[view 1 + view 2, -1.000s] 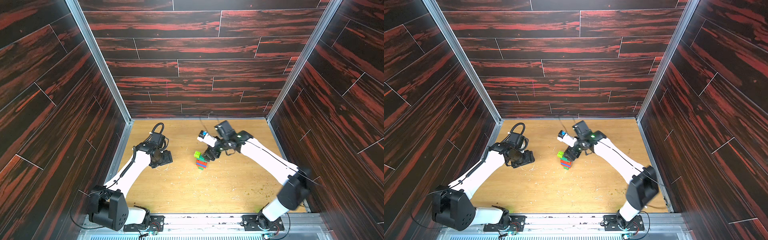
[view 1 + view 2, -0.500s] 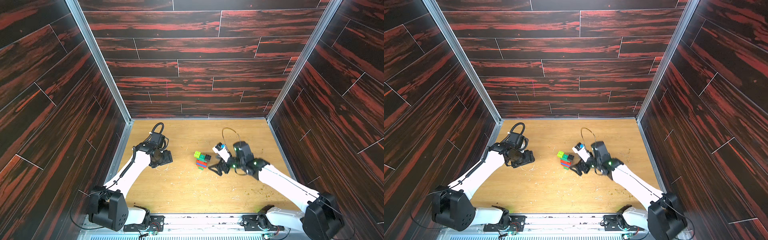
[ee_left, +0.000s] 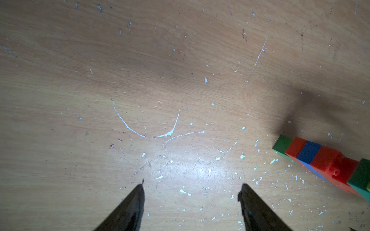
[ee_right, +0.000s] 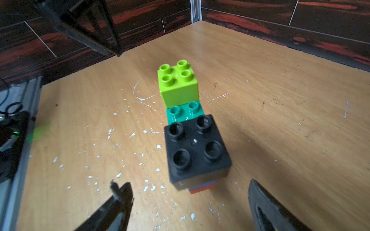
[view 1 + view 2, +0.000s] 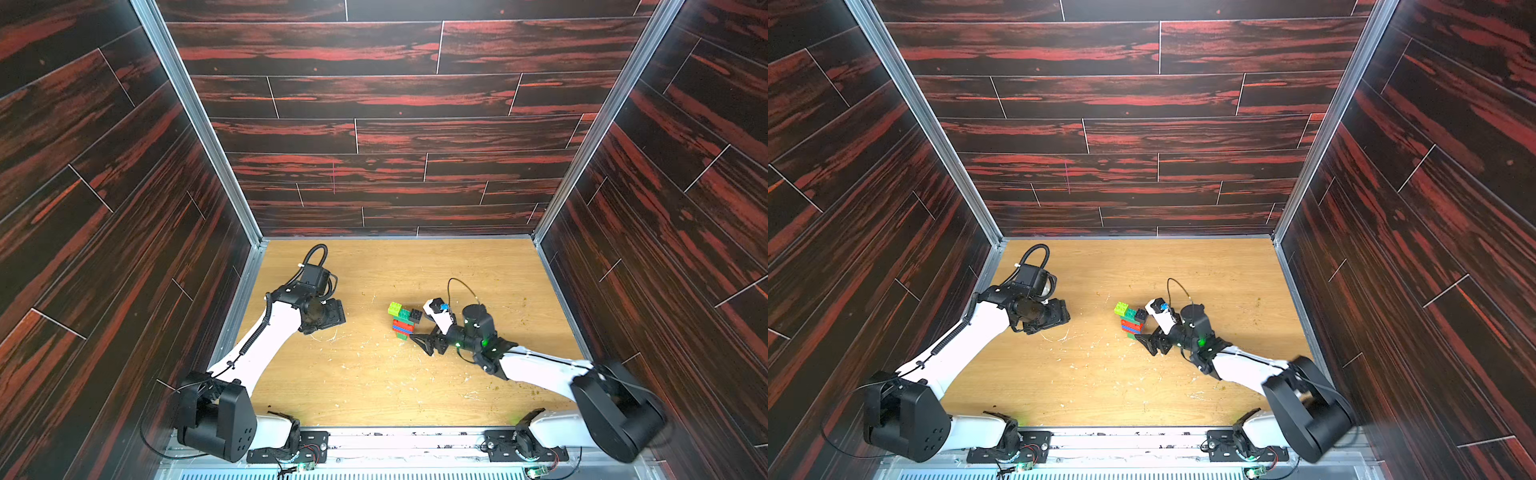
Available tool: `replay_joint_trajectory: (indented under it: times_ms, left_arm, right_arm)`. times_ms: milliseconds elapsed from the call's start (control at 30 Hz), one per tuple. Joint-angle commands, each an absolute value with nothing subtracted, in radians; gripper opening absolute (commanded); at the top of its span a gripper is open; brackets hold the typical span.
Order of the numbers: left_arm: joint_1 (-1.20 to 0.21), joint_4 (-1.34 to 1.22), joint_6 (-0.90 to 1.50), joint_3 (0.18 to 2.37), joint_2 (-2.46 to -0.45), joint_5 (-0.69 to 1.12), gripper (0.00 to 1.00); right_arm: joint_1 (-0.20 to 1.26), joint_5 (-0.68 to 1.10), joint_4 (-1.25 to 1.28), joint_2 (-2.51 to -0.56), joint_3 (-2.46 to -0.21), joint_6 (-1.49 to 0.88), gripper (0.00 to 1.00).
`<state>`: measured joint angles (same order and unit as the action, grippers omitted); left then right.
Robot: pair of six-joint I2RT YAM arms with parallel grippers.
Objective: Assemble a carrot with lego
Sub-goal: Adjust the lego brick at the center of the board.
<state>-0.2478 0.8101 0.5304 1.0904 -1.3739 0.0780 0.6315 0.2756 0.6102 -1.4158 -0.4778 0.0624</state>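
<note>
Right gripper [image 4: 186, 184] reads as released on my screens; its two black fingers [image 4: 266, 208] are spread wide with nothing between them; from above I see the right gripper [image 5: 420, 341] well above the table, just beside the head of the carrot [image 5: 402, 322], an upright stack of joined studded plastic bricks standing near the middle of the scratched, white-flecked wooden tabletop [image 5: 374, 386]; whether a fingertip brushes the stack I cannot tell from up there; through the right wrist camera the head of the stack is nearest me, a black square brick [image 4: 196, 148] with four studs, a teal oblong brick [image 4: 184, 114] running under it, and a lime square brick [image 4: 178, 80] on the far end of that teal bar, with a sliver of red and blue showing below the black one; the left wrist camera gives me the body from the side, a small green brick [image 3: 282, 144] at the bottom on the wood, then a red brick [image 3: 296, 147], a blue band [image 3: 309, 153], a wider red section [image 3: 330, 166] with one stud showing, and the teal bar at the edge of the frame; left gripper [image 3: 192, 185] is likewise slack, jaws parted over bare tabletop and holding nothing; in a top view the left gripper [image 5: 1054, 316] hangs well apart from the carrot [image 5: 1130, 318], on the side toward the left wall; dark wall panels streaked with red [image 5: 374, 124] close the cell on three sides.
</note>
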Motion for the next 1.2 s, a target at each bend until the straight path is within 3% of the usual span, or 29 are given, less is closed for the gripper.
replay_joint_trajectory:
  times_ms: [0, 133, 300, 800, 1167]
  left_arm:
    - [-0.242, 0.807, 0.520, 1.085, -1.375, 0.057, 0.76]
    - [-0.242, 0.810, 0.519, 1.084, -1.370, 0.049, 0.76]
    - [-0.242, 0.808, 0.518, 1.085, -1.370, 0.043, 0.76]
    - [-0.242, 0.826, 0.518, 1.083, -1.338, 0.017, 0.77]
    - [-0.242, 0.830, 0.529, 1.075, -1.322, 0.008, 0.76]
  right_arm:
    - [0.649, 0.225, 0.801, -1.482, -0.461, 0.051, 0.89]
    - [0.650, 0.213, 0.899, -1.550, -0.456, 0.045, 0.85]
    - [0.650, 0.233, 0.979, -1.627, -0.466, 0.021, 0.72]
    - [0.664, 0.283, 1.024, -1.752, -0.529, 0.023, 0.66]
    - [0.664, 0.310, 0.981, -1.778, -0.567, 0.041, 0.52]
